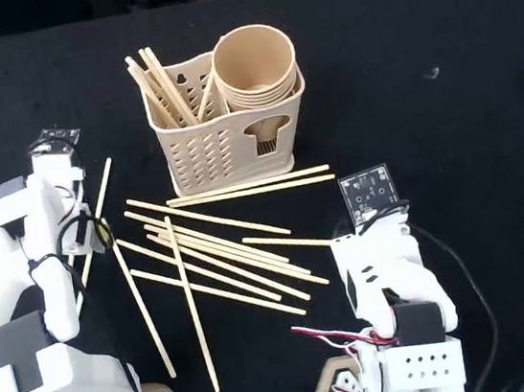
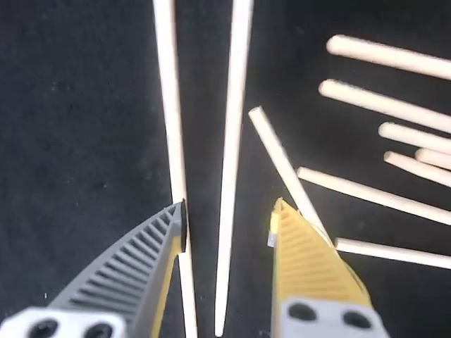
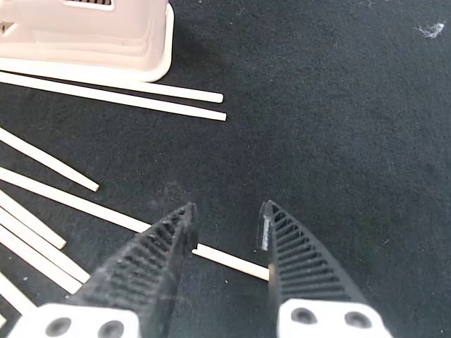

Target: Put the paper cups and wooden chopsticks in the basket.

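**Chopstick pickup: both grippers open and empty, cups already in the basket.**

High view: basket (image 1: 228, 157) at the far middle of the table (image 1: 464, 189). Cups (image 1: 254, 62) are nested in one compartment and a few sticks stand in the other. Loose chopsticks (image 1: 216, 250) lie fanned between the arms.
Left wrist view: left gripper (image 2: 229, 211) part open, holding nothing, astride one stick (image 2: 230, 141). A neighbour stick (image 2: 169, 127) lies at the grey fingertip, so it is best to centre on the one stick and close without catching the other.
Right wrist view: right gripper (image 3: 227, 220) parted, empty, over an end stick (image 3: 236, 260). A grip nearer mid-length would likely tilt less.
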You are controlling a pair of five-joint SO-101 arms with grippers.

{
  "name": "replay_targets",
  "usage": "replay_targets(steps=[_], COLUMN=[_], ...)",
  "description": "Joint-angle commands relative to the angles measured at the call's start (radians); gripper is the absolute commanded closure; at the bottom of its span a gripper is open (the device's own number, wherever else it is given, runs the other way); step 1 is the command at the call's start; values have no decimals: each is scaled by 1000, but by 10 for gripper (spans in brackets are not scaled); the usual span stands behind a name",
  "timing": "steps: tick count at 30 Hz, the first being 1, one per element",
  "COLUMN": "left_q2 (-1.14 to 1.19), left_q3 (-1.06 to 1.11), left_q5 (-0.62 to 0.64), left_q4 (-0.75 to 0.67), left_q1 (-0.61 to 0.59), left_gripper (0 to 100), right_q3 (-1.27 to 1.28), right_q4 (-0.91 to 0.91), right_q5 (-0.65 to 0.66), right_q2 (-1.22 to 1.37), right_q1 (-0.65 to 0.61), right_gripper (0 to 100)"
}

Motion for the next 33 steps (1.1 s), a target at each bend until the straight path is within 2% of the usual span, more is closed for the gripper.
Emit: replay_targets(steps=[1, 6, 10, 19, 21, 25, 33], left_q2=[35, 170, 222, 232, 232, 224, 221], left_q3=[-7, -31, -110, -162, -160, -157, -153], left_q5=[-75, -106, -106, -107, -106, -100, -71], left_q4=[-71, -135, -95, -26, -25, -21, -17], left_q1=[4, -33, -67, -41, -31, -13, 7], left_gripper=[796, 798, 798, 799, 835, 977, 969], right_q3=[-5, -5, -5, -5, -5, -5, -5], right_q4=[-3, -3, -3, -5, -5, -5, -5], right_q5=[-6, -6, -6, -6, -6, -6, -6], right_q2=[-16, -16, -16, -16, -16, -16, -16], right_q1=[11, 11, 11, 11, 11, 11, 11], right_gripper=[847, 847, 847, 847, 847, 847, 847])
